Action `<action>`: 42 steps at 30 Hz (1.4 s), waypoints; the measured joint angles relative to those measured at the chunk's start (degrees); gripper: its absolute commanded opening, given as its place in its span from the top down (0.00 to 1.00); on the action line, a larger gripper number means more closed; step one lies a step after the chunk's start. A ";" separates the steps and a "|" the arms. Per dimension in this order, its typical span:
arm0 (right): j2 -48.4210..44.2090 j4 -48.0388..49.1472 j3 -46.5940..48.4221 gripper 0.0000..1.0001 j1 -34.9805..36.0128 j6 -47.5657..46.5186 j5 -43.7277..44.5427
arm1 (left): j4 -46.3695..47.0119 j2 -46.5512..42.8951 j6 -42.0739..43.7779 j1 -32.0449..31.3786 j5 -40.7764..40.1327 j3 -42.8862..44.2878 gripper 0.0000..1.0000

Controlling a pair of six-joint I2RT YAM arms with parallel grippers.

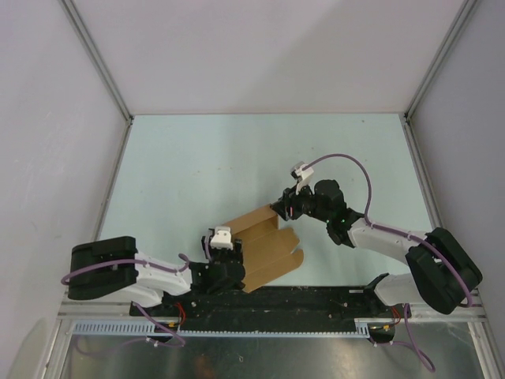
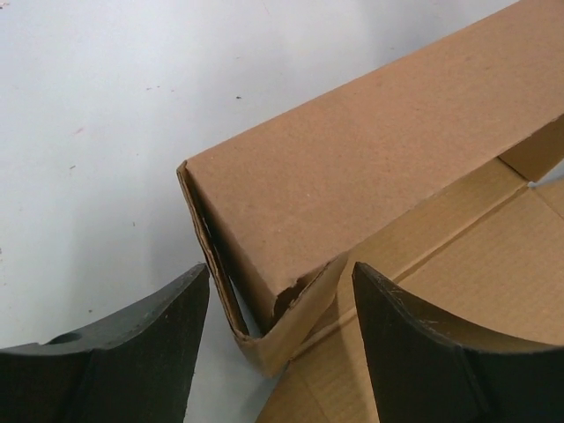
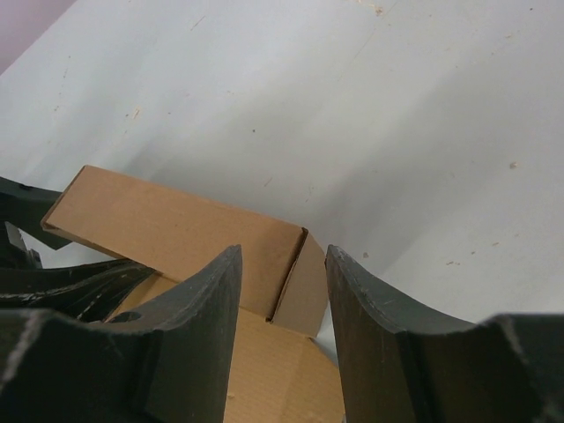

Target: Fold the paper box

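- Sitting at the pale bench's (image 1: 197, 170) near edge: one part-folded brown cardboard box (image 1: 264, 249).
- Left gripper (image 2: 280, 286): fingers apart, astride one corner.
- Right gripper (image 3: 284, 264): fingers flanking another corner; can't tell if clamped.

walls (image 1: 260, 55): plain white | tabletop (image 1: 197, 166): pale blue-green | corner posts (image 1: 95, 57): metal

One paper box (image 1: 264, 246), two claws (image 1: 237, 268) (image 1: 278, 211), one table (image 1: 197, 174).

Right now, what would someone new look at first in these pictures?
The brown paper box, half-folded with one wall raised, sits near the front edge of the pale table. The left gripper has open fingers on either side of one corner of that wall. The right gripper straddles the wall's other end.
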 measured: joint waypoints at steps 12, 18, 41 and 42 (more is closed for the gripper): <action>1.27 -0.04 0.11 0.53 -0.09 0.04 -2.45 | 5.79 6.91 3.04 3.13 -0.26 1.99 0.58; 1.64 -0.66 0.11 0.53 1.09 0.02 -2.43 | 8.66 8.20 5.01 4.09 -0.22 2.10 0.68; 0.35 -5.75 0.42 0.51 7.76 1.09 5.75 | 17.27 13.57 14.84 10.43 1.07 5.53 0.68; 0.35 -5.77 0.42 0.51 7.78 1.14 5.70 | 17.38 13.60 15.26 10.58 1.18 5.55 0.65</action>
